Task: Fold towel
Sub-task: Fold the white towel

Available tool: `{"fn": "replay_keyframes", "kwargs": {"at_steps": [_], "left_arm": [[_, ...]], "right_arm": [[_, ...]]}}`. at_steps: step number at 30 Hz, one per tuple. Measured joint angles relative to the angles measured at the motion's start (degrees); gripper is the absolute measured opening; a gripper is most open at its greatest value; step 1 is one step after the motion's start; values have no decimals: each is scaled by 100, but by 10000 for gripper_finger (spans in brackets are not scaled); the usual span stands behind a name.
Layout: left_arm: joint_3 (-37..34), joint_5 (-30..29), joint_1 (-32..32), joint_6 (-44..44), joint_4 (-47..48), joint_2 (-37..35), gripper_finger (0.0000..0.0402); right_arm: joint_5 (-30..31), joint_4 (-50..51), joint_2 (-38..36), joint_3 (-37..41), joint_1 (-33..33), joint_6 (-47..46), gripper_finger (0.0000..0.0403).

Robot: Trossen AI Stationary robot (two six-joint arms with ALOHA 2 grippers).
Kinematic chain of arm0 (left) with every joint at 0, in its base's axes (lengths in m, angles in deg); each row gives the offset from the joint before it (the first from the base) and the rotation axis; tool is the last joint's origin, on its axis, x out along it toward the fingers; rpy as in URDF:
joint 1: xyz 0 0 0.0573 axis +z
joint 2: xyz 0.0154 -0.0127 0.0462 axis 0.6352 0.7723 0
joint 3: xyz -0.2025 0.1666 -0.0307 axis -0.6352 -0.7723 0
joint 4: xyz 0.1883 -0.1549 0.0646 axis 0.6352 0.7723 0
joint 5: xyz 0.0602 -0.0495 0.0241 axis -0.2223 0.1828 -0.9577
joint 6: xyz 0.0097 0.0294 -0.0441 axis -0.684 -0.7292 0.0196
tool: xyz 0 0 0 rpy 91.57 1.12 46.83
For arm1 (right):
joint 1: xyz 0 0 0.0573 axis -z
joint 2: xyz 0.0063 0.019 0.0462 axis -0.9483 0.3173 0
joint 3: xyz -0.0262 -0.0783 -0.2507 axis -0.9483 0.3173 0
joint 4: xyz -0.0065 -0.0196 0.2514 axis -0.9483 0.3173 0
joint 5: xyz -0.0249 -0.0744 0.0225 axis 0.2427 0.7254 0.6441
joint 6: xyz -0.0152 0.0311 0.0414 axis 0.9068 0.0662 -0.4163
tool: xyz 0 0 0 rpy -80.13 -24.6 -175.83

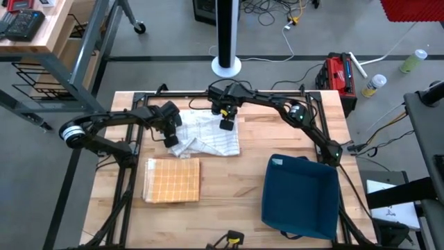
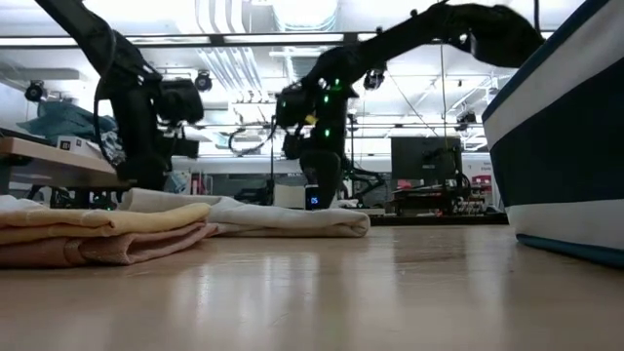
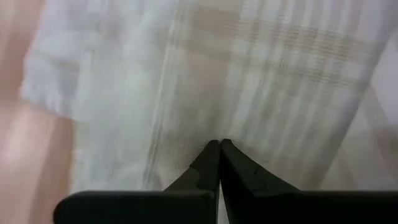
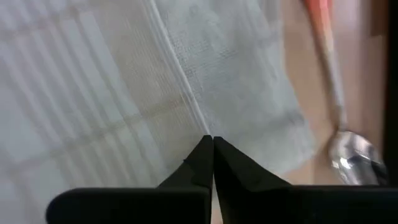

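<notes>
A white striped towel (image 1: 208, 137) lies crumpled on the wooden table, toward its far edge; in the low view the towel (image 2: 283, 218) is a low heap. My left gripper (image 1: 170, 137) is shut at the towel's left edge. My right gripper (image 1: 226, 126) is shut at the towel's far right part. Both point down onto the cloth. My left gripper comes steeply from above with its shut fingertips (image 3: 211, 155) meeting on the towel's striped cloth (image 3: 205, 127), near the left edge. The cloth lies flat on the table around the tips; how many layers are caught, I cannot tell. My right gripper points straight down, its shut fingertips (image 4: 202, 152) meeting on the towel right beside a hem line (image 4: 189, 106), close to the towel's edge. The cloth lies on the table around them; one layer or several, I cannot tell.
A folded yellow-orange checked towel (image 1: 172, 180) lies near the table's left front. A dark blue bin (image 1: 300, 196) stands at the right front. A spoon (image 4: 349, 157) with an orange handle lies on the table beside the white towel's edge.
</notes>
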Motion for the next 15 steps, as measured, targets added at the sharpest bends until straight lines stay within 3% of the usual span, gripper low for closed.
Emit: {"fn": "replay_keyframes", "kwargs": {"at_steps": [11,15], "left_arm": [[311,-439,0,-11,130,-1166,0],[272,-140,2,-473,232,-1382,0]], "right_arm": [[326,59,-568,-2,-14,0,0],[298,46,-578,-9,-1,0,0]]}}
